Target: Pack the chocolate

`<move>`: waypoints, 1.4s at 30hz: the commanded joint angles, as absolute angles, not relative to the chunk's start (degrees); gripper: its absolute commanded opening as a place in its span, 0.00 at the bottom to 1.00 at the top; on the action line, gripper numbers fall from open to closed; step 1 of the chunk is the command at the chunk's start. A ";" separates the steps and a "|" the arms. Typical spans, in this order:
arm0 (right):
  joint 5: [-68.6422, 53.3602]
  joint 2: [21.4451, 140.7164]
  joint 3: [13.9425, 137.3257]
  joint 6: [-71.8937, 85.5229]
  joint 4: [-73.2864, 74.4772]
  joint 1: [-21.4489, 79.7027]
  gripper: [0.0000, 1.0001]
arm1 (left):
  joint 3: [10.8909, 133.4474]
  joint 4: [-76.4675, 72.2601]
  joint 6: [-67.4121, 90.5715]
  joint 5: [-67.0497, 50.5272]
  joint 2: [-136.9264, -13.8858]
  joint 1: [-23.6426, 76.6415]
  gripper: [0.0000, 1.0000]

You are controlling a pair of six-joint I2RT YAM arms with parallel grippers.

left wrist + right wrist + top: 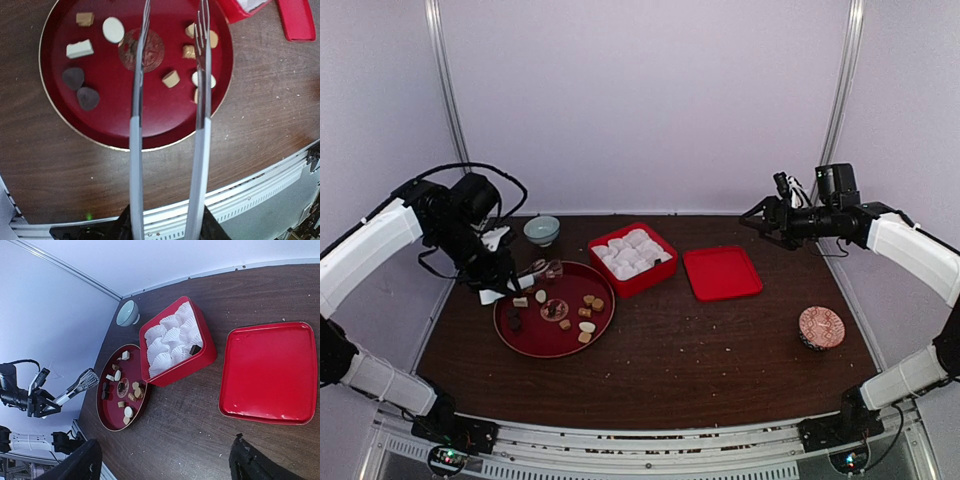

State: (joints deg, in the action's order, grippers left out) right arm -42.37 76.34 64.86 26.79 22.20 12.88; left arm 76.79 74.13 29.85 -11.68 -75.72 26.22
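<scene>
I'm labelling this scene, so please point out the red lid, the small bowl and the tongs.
red lid (722, 273): top view, middle of its flat face.
small bowl (541, 240): top view, its near outer wall.
tongs (136, 135): left wrist view, shaft of one metal arm.

Lab booth: white walls, aluminium rails

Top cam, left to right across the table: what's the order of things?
Round red plate → red box of paper cups → red lid → small patterned dish. Teal bowl and tongs sit within the plate's span, so skipped.
</scene>
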 commanded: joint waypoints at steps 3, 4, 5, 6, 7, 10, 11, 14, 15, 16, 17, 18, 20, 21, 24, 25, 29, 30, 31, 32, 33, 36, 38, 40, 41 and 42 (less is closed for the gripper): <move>-40.20 75.21 64.93 25.46 24.34 13.32 1.00 | 71.41 76.31 34.23 -8.40 -72.80 22.57 0.38; -39.69 75.67 65.28 25.48 25.49 13.31 1.00 | 70.63 76.58 34.35 -8.29 -72.47 21.81 0.38; -39.36 76.05 65.94 25.31 27.04 13.33 1.00 | 69.90 76.82 34.48 -8.12 -72.04 20.96 0.38; -38.78 76.41 66.52 25.53 28.15 13.30 1.00 | 69.31 76.89 34.49 -8.01 -71.54 20.07 0.38; -37.48 76.54 66.87 26.21 29.28 13.29 1.00 | 68.86 77.02 34.47 -7.96 -71.13 19.25 0.38; -30.05 75.55 67.84 29.13 32.39 13.27 1.00 | 68.23 77.87 33.71 -7.69 -70.50 17.00 0.38; -28.00 74.95 67.84 29.88 32.42 13.27 1.00 | 68.02 78.06 33.29 -7.79 -70.49 16.52 0.38; -26.43 73.43 68.23 30.74 33.39 12.77 1.00 | 66.78 77.74 32.81 -8.60 -70.49 15.30 0.38; -25.89 73.05 68.33 31.26 33.75 12.48 1.00 | 66.35 77.58 32.67 -8.89 -70.61 14.95 0.38; -25.85 72.82 68.53 31.51 34.44 11.99 1.00 | 66.09 77.38 32.31 -8.92 -70.77 14.64 0.38; -26.96 72.78 68.69 31.21 35.23 11.32 1.00 | 65.90 77.28 31.90 -8.85 -70.97 14.21 0.38; -29.62 72.77 68.47 30.76 35.39 10.23 1.00 | 65.74 77.15 31.53 -8.94 -71.26 13.70 0.38; -34.60 71.62 66.16 31.68 32.42 8.27 1.00 | 65.56 76.77 30.69 -8.76 -71.87 12.48 0.38; -36.16 70.70 64.37 33.08 29.68 7.52 1.00 | 65.53 76.73 29.97 -8.54 -72.31 11.81 0.38; -36.52 68.61 62.51 34.49 28.50 5.80 1.00 | 65.42 76.44 28.54 -8.34 -73.29 10.11 0.38; -36.07 68.03 62.60 33.89 29.08 5.65 1.00 | 65.43 76.21 28.14 -8.38 -73.63 9.91 0.38; -32.83 66.56 64.48 30.85 32.57 5.63 1.00 | 65.40 74.99 26.99 -9.70 -75.36 9.89 0.37; -32.16 66.39 64.95 30.22 33.50 5.63 1.00 | 65.46 74.75 26.77 -10.06 -75.67 9.87 0.37; -31.50 66.24 65.37 29.75 34.03 5.58 1.00 | 65.56 74.64 26.60 -10.20 -75.93 9.92 0.37; -31.21 66.12 65.65 29.24 34.42 5.62 1.00 | 65.57 74.54 26.36 -10.25 -76.20 9.90 0.37; -31.05 66.05 65.80 29.04 34.70 5.62 1.00 | 65.47 74.50 26.17 -10.39 -76.49 9.89 0.37; -30.94 65.97 65.73 29.00 34.95 5.63 1.00 | 64.21 73.66 25.93 -11.32 -77.02 9.90 0.37; -31.02 65.80 65.74 29.11 34.99 5.62 1.00 | 63.15 72.91 26.05 -12.12 -77.28 9.92 0.37; -30.95 65.64 65.87 29.27 34.98 5.61 1.00 | 62.42 72.61 26.19 -12.37 -77.34 9.92 0.37; -30.98 65.65 65.94 29.31 34.96 5.62 1.00 | 62.22 72.50 26.19 -12.27 -77.30 9.92 0.37; -31.06 65.58 65.97 29.34 34.93 5.62 1.00 | 62.04 72.52 26.11 -12.30 -77.21 9.89 0.37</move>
State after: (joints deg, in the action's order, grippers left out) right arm -32.08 66.87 64.27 29.95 34.35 5.76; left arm 62.98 74.48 27.00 -10.79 -77.19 10.17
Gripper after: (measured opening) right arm 0.998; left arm 0.373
